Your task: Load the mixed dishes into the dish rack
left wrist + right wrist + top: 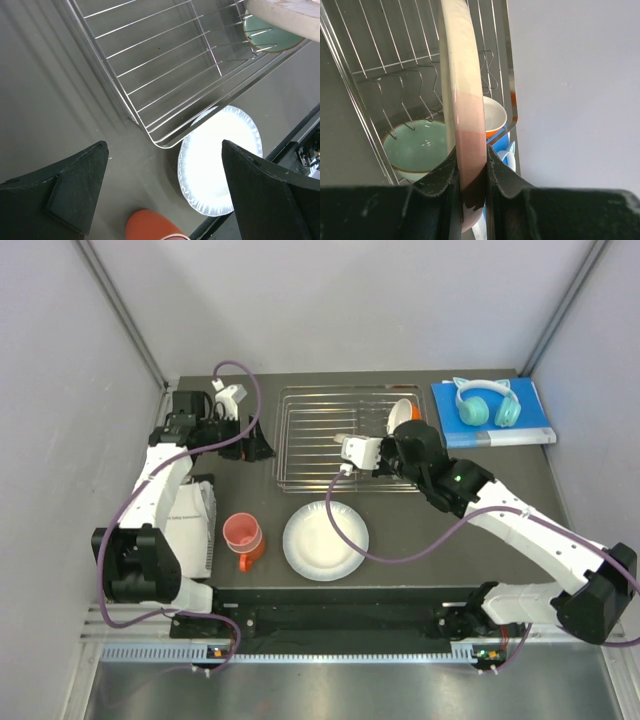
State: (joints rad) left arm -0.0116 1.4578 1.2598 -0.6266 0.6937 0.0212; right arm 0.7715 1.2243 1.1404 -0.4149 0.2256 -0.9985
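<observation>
At the right gripper [470, 167]: fingers closed tight on the rim of the cream-and-pink plate [462, 75], held on edge over the middle to right part of the dish rack [375, 70]. Contact between plate and rack bars: cannot tell.

In the rack, just beyond the held plate: two bowls, tipped on their sides, side by side. One mint-green bowl [417, 145]; one orange bowl [495, 117] with a white inside.

At the left gripper [164, 147]: fingers spread wide, holding nothing, hovering over the table [60, 100] beside the rack's near left corner.

On the table, just in front of the rack: one white plate [325, 540], lying flat. Just left of it and apart from it: one orange handled mug [243, 537], upright.

Past the rack's right end: one blue book [495, 432], with one pair of teal headphones [485, 405] on top.

Right wrist view: the grip on the rim, and both bowls. Left wrist view: the mint-green bowl alone, plus the mug's rim and the white plate. Top and right wrist views: book and headphones; mint-green bowl mostly hidden in the top view behind the right arm.
</observation>
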